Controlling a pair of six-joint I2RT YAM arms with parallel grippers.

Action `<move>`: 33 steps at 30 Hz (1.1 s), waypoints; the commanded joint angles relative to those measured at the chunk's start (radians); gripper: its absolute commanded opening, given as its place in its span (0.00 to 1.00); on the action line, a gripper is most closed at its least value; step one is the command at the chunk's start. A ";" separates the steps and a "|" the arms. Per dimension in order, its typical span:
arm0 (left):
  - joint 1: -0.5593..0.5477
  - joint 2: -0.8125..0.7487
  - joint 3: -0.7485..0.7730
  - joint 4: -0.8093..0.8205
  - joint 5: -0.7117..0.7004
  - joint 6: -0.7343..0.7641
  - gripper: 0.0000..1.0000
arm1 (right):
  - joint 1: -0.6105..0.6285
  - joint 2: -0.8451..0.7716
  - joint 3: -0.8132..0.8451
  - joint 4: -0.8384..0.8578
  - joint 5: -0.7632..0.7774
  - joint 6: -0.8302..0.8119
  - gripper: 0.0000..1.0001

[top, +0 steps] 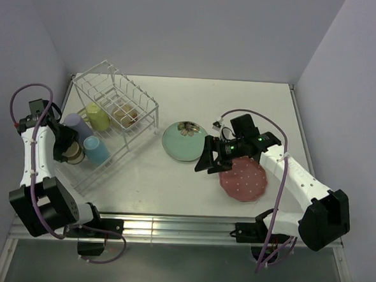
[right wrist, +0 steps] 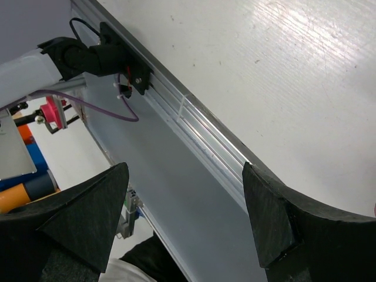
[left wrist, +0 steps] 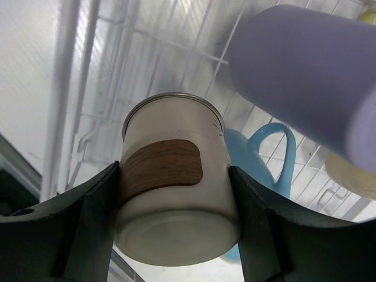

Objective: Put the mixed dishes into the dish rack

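Observation:
The white wire dish rack stands at the back left. Its lower tray holds the yellow mug, the lavender cup and the light blue mug. The cream bowl sits under the raised tier. My left gripper is shut on the small metal cup, which has a brown patch, over the tray's left side. In the left wrist view the gripper grips the cup beside the lavender cup and the blue mug. The mint-green flower plate and the pink dotted plate lie on the table. My right gripper is open and empty between them.
The right wrist view shows the open right gripper over the table's near metal edge rail, with cables and an arm base beyond it. Grey walls close in the back and both sides of the table.

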State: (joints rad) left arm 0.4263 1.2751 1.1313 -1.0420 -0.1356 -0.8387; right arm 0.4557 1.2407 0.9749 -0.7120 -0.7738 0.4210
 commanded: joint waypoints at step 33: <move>-0.037 0.047 -0.015 -0.004 -0.039 -0.042 0.99 | -0.095 0.299 0.076 0.106 0.206 0.154 0.95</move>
State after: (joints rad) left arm 0.4133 1.3872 1.1046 -0.9825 -0.1192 -0.8040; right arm 0.3740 1.4906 0.9939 -0.6846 -0.6094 0.5327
